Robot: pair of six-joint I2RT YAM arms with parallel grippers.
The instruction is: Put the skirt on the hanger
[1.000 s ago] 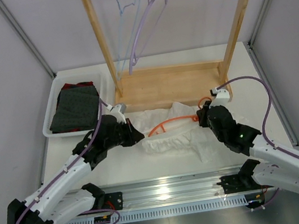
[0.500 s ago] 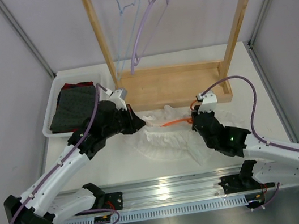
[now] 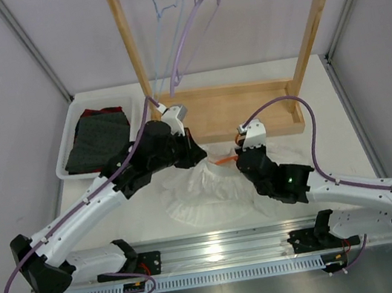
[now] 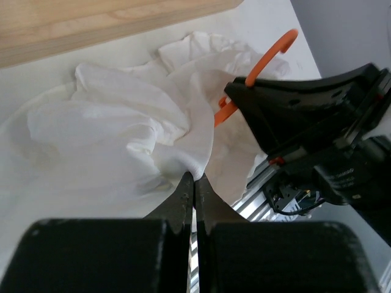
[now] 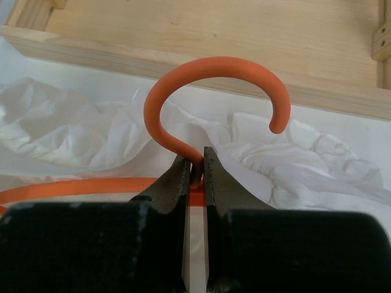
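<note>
left fingers pinch skirt | right fingers clamp hanger neck | wooden rack just behind

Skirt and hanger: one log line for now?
left gripper: shut on skirt | right gripper: shut on hanger neck | skirt crumpled on table

2 arms reach inward — left pincer and right pincer clamped.

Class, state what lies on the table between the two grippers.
Bunched white skirt and a short stretch of the orange hanger, seen in the top view.
</note>
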